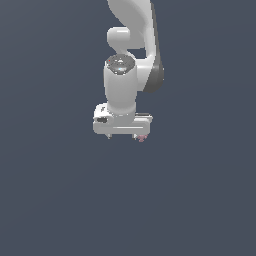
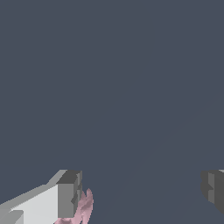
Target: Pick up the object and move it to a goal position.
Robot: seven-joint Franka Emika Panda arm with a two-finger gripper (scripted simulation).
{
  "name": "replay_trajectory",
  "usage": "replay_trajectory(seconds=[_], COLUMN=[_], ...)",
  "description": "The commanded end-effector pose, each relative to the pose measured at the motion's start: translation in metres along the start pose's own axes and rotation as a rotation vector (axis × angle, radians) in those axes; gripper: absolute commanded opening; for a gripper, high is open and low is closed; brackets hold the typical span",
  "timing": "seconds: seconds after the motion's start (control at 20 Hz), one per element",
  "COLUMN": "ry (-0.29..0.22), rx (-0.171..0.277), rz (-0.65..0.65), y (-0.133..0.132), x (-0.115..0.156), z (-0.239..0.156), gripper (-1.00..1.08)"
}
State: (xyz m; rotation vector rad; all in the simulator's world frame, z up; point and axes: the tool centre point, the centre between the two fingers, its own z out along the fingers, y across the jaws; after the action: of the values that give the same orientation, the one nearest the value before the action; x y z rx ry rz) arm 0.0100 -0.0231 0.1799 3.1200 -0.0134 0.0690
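Observation:
The white gripper (image 1: 122, 136) points down, and its two short dark fingertips show under the hand. The small pink knobbly object (image 1: 142, 138) peeks out below the hand at the fingertip on the exterior view's right, mostly hidden by the hand. In the wrist view the fingers (image 2: 68, 194) stand far apart, so the gripper (image 2: 140, 192) is open. The pink object (image 2: 85, 206) lies just outside the gap, beyond one finger and far from the other. Only part of it shows at the frame's edge.
The white arm (image 1: 131, 30) rises above the hand. A plain dark grey-blue surface (image 1: 200, 200) fills the rest of both views. No other objects show.

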Motion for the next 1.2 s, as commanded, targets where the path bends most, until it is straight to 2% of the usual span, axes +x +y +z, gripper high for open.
replay_trajectory(seconds=[0.0,0.5,1.15], ry=[0.0,0.017,0.012], rx=[0.0,-0.012,-0.006], rz=[0.0,0.062,0.12], y=[0.0,0.03,0.014], x=[0.0,0.007,-0.003], z=[0.0,0.0,0.009], gripper=[1.0,1.0,1.0])
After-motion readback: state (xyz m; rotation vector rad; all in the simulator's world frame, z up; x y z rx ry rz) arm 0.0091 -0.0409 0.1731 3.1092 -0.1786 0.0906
